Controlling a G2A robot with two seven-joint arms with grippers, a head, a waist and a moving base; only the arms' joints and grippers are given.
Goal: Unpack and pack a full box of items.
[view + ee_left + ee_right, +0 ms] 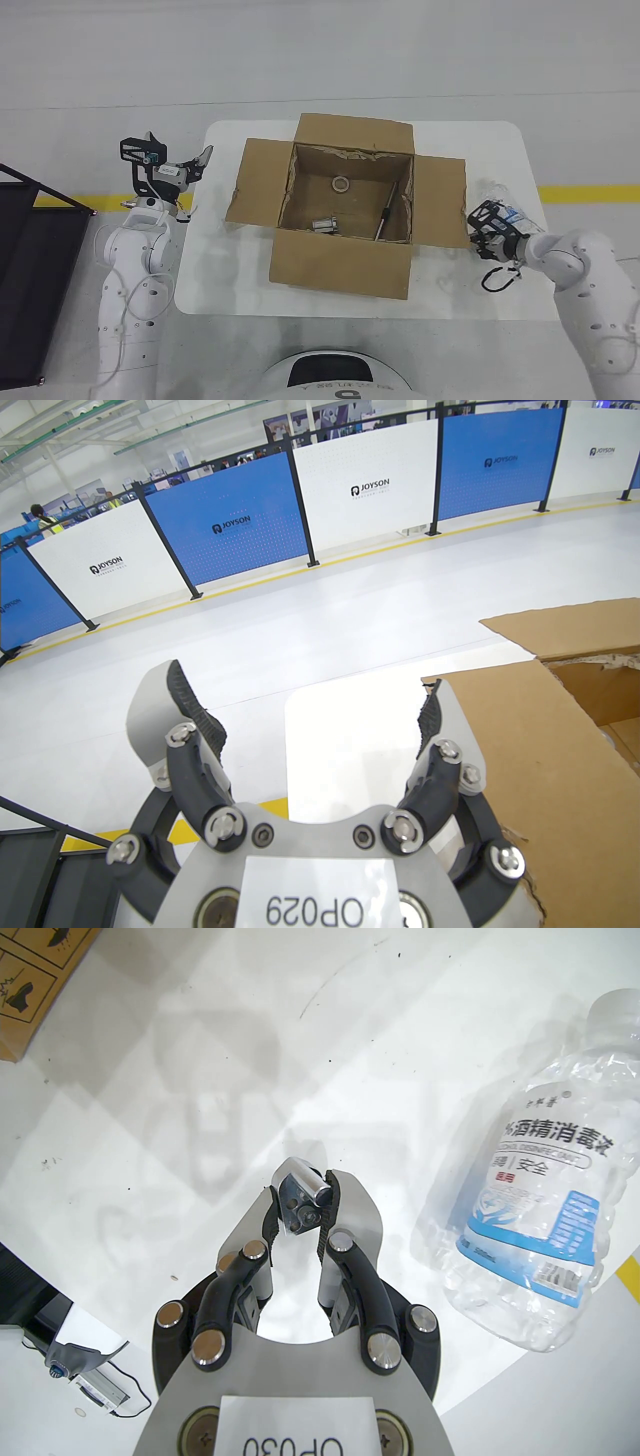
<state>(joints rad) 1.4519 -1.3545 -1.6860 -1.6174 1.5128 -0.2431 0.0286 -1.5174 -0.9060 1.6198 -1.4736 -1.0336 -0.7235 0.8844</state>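
Cardboard box [345, 265] stands open in the middle of the white desk [240, 270], all four flaps folded outward. On its floor lie a tape roll [342, 184], a small grey item [323, 225] and a dark rod [384, 218] leaning along the right wall.

The left gripper [305, 685] hangs by the desk's left edge, just beside the box's left flap [500, 750]. Its fingers [197, 710] are spread wide and have nothing between them.

The right gripper [302, 1188] sits low over the desk to the right of the box, near the right flap. Its fingers [355, 1213] are pinched on a small metal part [298, 1205], a flat plate with screw holes and a short shiny cylinder on top. Near it a clear plastic bottle [530, 1228] with a blue and white label lies on its side at the desk's right edge.
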